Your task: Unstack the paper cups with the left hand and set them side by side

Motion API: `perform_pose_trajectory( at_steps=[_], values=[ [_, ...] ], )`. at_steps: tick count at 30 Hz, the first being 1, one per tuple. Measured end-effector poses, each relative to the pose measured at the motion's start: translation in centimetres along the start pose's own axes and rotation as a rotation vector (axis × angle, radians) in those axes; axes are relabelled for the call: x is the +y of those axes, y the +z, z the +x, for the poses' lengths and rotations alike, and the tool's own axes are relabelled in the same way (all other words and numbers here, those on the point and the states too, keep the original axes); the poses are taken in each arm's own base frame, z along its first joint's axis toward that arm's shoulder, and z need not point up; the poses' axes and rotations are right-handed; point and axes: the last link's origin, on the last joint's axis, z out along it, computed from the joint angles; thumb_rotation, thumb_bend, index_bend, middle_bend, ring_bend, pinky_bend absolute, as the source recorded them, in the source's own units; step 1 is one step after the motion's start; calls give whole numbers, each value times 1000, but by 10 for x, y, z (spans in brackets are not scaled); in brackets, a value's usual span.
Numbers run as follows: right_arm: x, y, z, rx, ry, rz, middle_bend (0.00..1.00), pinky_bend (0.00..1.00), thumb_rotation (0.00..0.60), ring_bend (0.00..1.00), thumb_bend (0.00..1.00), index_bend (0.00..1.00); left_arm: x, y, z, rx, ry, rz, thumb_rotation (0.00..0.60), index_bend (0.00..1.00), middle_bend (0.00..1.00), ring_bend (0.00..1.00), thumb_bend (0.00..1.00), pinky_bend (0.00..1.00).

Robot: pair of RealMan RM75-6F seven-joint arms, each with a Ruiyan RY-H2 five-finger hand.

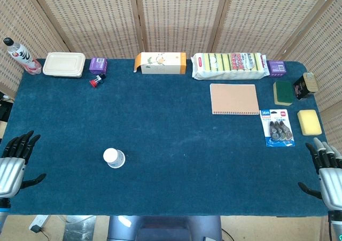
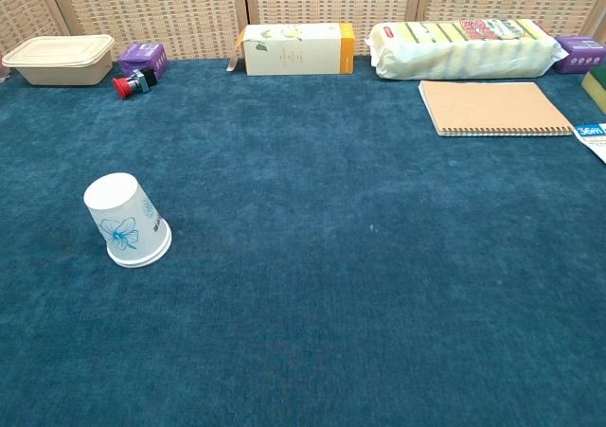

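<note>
A white paper cup stack with a blue flower print stands upside down on the blue tablecloth, left of centre; the chest view shows the stack as one piece, rim down. My left hand hangs open at the table's left edge, well apart from the cups, fingers spread. My right hand is open at the right edge, far from the cups. Neither hand appears in the chest view.
Along the back stand a bottle, a beige lunch box, a purple box, a red toy, a tea carton and a sponge pack. A notebook, sponges and a blister pack lie right.
</note>
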Motion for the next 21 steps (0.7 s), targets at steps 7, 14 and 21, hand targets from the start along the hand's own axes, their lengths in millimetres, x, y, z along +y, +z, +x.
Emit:
perform_pose_trajectory(
  at_steps=[7,14,21],
  values=[
    [0,0,0,-12,14,1,0,0,600,0,0,0,2,2,-2,-9,0,-13,600,0,0,0,101,21],
    [5,1,4,-12,42,-16,0,0,600,0,0,0,23,19,-6,-34,-7,-96,600,0,0,0,98,0],
    [6,2,7,-11,71,-19,0,0,600,0,0,0,52,38,-11,-89,16,-175,600,0,0,0,99,0]
  ],
)
